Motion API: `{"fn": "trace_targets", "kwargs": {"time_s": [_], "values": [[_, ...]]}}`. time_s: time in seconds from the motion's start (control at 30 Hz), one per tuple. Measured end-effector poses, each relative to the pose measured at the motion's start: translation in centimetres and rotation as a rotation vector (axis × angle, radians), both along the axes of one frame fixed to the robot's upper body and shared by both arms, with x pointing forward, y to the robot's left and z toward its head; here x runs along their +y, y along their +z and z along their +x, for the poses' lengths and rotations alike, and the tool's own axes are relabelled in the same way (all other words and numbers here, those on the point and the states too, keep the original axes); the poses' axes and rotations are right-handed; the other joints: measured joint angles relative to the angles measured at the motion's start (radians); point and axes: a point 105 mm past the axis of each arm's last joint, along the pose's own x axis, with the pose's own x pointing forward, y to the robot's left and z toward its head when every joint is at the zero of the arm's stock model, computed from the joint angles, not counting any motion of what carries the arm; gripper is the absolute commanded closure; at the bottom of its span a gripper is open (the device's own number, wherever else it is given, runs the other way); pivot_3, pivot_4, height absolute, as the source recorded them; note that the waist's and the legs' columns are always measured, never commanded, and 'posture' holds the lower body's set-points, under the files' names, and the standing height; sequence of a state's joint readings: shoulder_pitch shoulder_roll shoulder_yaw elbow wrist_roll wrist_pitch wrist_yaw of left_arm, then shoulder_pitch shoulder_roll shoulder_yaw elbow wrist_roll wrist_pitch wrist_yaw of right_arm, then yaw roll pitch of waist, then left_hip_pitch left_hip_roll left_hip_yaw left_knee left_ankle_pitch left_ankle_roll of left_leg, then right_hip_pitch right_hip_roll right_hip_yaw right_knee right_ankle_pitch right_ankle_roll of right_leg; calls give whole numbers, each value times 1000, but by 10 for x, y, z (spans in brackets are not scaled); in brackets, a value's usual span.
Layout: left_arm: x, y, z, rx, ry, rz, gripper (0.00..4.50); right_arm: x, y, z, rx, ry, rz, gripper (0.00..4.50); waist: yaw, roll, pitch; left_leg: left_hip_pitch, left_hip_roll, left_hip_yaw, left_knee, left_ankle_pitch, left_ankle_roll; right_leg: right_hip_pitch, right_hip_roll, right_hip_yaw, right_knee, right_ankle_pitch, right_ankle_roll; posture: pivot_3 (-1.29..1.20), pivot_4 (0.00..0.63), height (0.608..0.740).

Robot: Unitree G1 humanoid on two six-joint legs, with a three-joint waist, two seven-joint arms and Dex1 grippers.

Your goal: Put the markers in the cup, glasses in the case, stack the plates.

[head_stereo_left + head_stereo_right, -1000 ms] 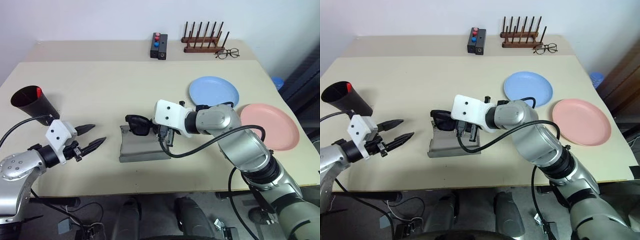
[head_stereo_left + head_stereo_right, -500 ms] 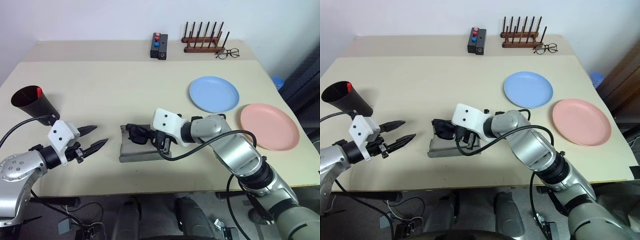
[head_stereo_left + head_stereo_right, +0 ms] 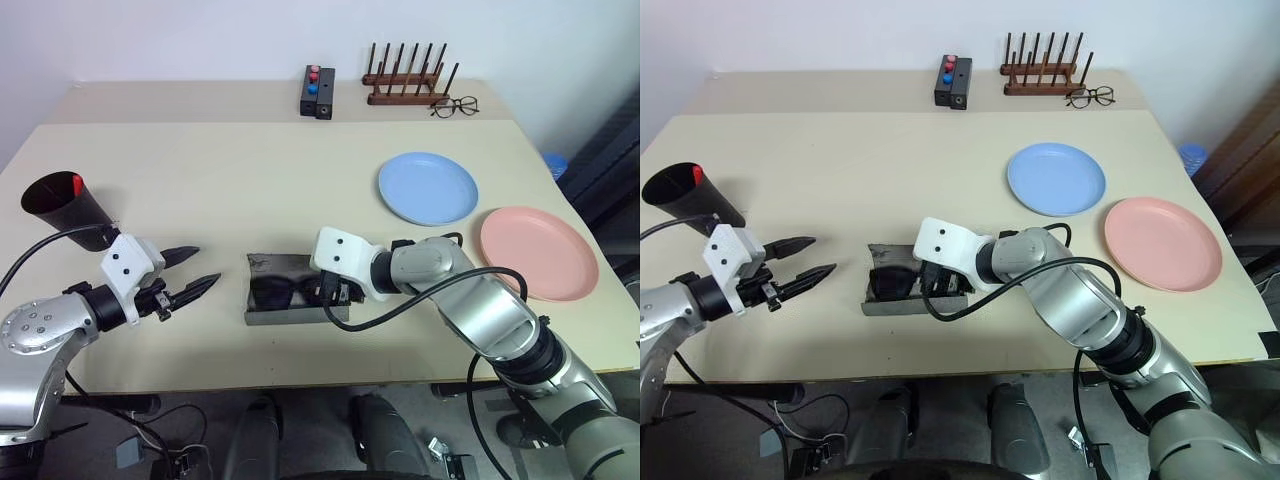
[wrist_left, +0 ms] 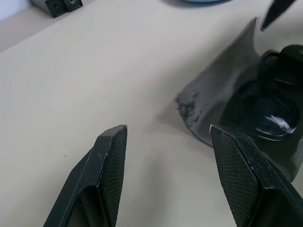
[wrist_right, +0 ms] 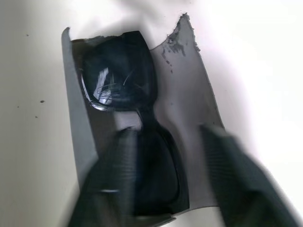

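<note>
- Lying inside the open grey felt-like glasses case (image 3: pixel 296 298) near the table's front edge are the chunky black-framed sunglasses (image 3: pixel 280 291).
- Right gripper (image 5: pixel 165 179) hovers just over them, its 2 fingers spread and blurred, gripping nothing.
- Left gripper (image 3: pixel 192 270), fingers parted and empty, sits beside the case, near the dark tapered plastic cup (image 3: pixel 65 209).
- Light blue round plate (image 3: pixel 428 187) and salmon pink round plate (image 3: pixel 539 252) lie side by side, unstacked.

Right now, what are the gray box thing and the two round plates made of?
The case looks like soft gray felt or stiff fabric: matte, with a fuzzy, frayed corner in the left wrist view. The blue plate and the pink plate look like smooth plastic, evenly colored with a faint sheen, though painted ceramic can't be ruled out.
</note>
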State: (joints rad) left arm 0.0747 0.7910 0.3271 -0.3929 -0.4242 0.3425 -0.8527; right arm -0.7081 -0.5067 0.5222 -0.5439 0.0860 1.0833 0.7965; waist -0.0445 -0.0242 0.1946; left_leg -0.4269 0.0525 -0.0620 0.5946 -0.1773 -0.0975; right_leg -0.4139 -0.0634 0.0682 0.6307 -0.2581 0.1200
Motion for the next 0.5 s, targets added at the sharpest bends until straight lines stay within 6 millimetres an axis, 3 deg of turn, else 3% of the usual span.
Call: {"fn": "trace_targets", "kwargs": {"time_s": [0.23,0.3,0.4,0.5], "values": [[0,0,1,-4,9,-2,1636,1,18,0,4,34,92,1781,0,0,0,0,0,0,0,0,0,0,0,0,0,0,0,0,150,738],[0,0,1,-4,11,-5,1636,-3,21,6,-4,18,108,2290,0,0,0,0,0,0,0,0,0,0,0,0,0,0,0,0,150,738],[1,1,5,-7,40,-40,1636,-13,22,17,-27,-10,99,2290,2,0,0,0,0,0,0,0,0,0,0,0,0,0,0,0,150,738],[0,9,18,14,81,-153,2549,-21,29,20,-79,12,99,2300,4,0,0,0,0,0,0,0,0,0,0,0,0,0,0,0,150,738]]}}
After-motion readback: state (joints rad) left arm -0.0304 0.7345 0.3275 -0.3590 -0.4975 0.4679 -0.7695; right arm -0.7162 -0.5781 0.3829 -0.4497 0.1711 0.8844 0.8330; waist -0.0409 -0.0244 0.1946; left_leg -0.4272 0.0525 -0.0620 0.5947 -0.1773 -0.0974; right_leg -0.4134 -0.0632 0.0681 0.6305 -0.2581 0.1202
